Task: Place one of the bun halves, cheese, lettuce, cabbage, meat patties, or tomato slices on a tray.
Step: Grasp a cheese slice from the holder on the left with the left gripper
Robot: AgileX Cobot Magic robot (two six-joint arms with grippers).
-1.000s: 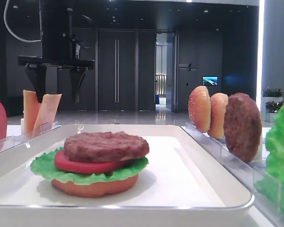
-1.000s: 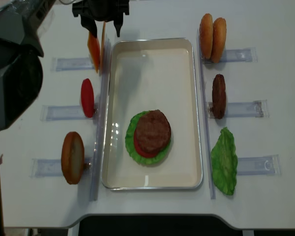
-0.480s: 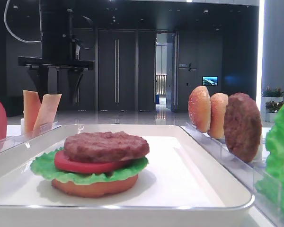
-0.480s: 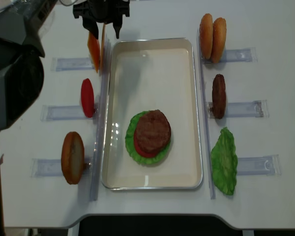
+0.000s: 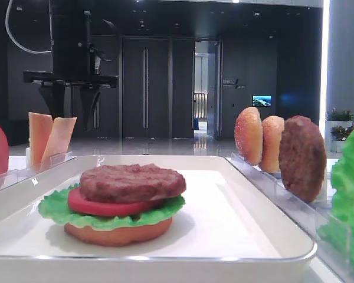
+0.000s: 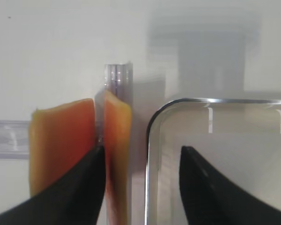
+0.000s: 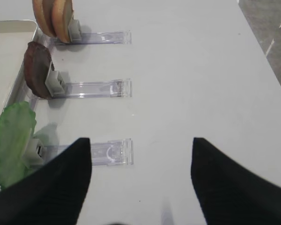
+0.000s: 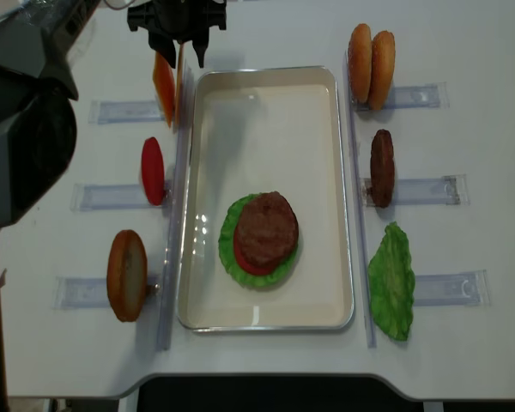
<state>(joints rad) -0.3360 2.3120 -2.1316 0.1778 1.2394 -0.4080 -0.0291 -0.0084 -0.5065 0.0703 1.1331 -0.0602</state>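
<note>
Cheese (image 6: 116,154) stands on edge in a clear slotted rack (image 6: 118,79) at the tabletop's far left, just outside the far-left corner of the tray (image 6: 152,123); a second, alike orange slice (image 6: 61,145) leans just beside it on the side away from the tray. By its look the slice is thin, light and bendy, with a glossy face that could slide between the pads, so the free top edge is the place to pinch, squarely across the two flat faces.

The left gripper (image 6: 141,176) hangs over that slice with its jaws part-way apart, one finger (image 6: 77,185) between the two slices and the other over the tray's rim side. Whether a pad already touches the cheese I cannot tell; nothing looks lifted.

The right gripper (image 7: 141,180) waits with jaws part-way apart and empty above the bare tabletop near the lettuce (image 7: 11,140) at the right edge.
</note>
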